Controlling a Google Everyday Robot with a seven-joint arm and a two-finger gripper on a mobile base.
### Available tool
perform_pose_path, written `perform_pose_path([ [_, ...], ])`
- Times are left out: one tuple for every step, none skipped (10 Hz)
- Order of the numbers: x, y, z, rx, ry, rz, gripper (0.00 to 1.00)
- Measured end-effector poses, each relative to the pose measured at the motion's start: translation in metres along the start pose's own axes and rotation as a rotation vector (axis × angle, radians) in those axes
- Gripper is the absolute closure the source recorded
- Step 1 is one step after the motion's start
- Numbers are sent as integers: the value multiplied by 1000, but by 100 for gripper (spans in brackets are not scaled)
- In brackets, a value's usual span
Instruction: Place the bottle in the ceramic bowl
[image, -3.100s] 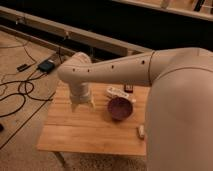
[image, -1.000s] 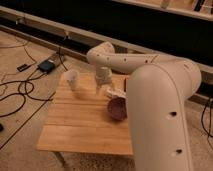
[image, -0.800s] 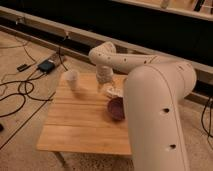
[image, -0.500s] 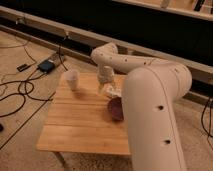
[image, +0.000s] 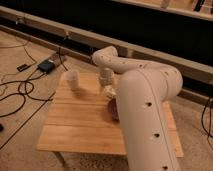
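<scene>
The ceramic bowl (image: 113, 108) is dark maroon and sits on the wooden table (image: 80, 120), right of centre; my arm covers most of it. A small white thing just above the bowl's left rim looks like the bottle (image: 108, 92). My gripper (image: 105, 80) hangs directly over the bottle at the table's back middle. I cannot tell whether it holds the bottle.
A translucent whitish cup (image: 73, 79) stands upright at the table's back left. My thick white arm (image: 145, 115) covers the table's right side. Cables and a dark box (image: 46, 65) lie on the floor to the left. A dark wall runs behind the table.
The gripper has moved from the table's left side to the back middle, then edged right toward the bowl. The white bottle now shows below it, by the bowl's rim.
</scene>
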Motion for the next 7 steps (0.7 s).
perform_pose_path([
  [-2, -2, 3, 9, 2, -4, 35],
  [-4, -3, 7, 12, 7, -9, 35],
  [-4, -1, 9, 8, 12, -12, 35],
  [-3, 3, 10, -2, 15, -13, 35],
  [-2, 8, 11, -11, 16, -17, 35],
  [-1, 14, 9, -22, 15, -16, 35],
  [0, 18, 7, -31, 10, -13, 35],
])
